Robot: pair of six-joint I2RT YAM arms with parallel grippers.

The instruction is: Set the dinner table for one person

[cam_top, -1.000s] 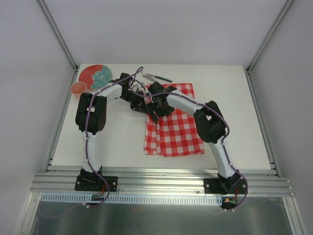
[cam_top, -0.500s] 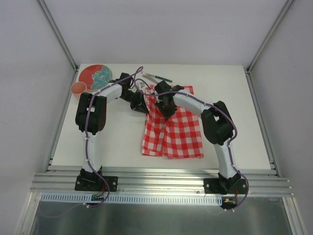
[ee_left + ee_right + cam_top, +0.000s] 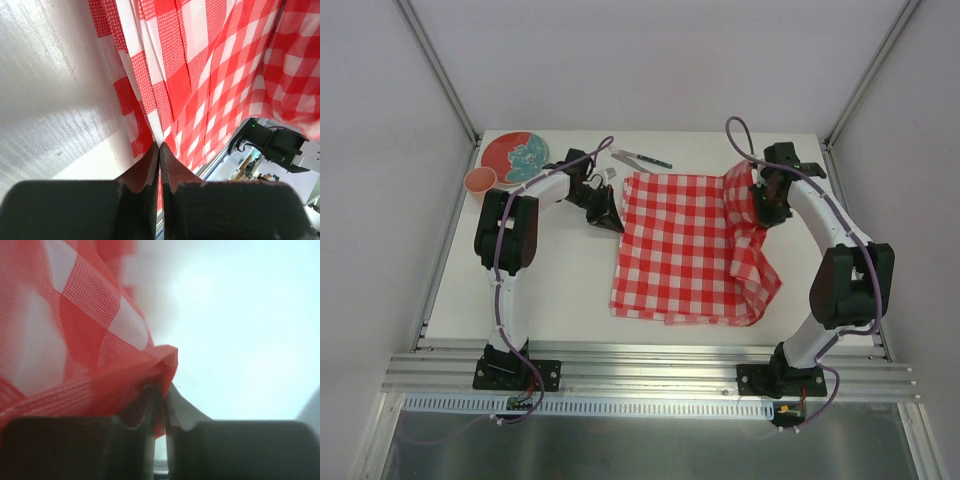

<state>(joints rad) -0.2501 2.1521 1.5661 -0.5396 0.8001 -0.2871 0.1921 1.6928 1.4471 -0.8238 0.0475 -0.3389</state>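
Off-white and flat, the tabletop (image 3: 570, 290) fills the middle of your top view, with its aluminium rail (image 3: 650, 362) along the near edge by the arm bases. The red-and-white checked cloth (image 3: 675, 245) lies spread at its centre, the right side lifted and bunched. Your right gripper (image 3: 767, 200) is pinching that raised fold, and the wrist view shows its fingers pressed onto the fabric. Your left gripper (image 3: 608, 218) is clamped on the cloth's left edge, low at the tabletop. A red plate (image 3: 515, 155) with a teal pattern sits at the far-left corner, an orange cup (image 3: 480, 181) just beside it. A dark-handled utensil (image 3: 642, 158) lies just beyond the cloth.
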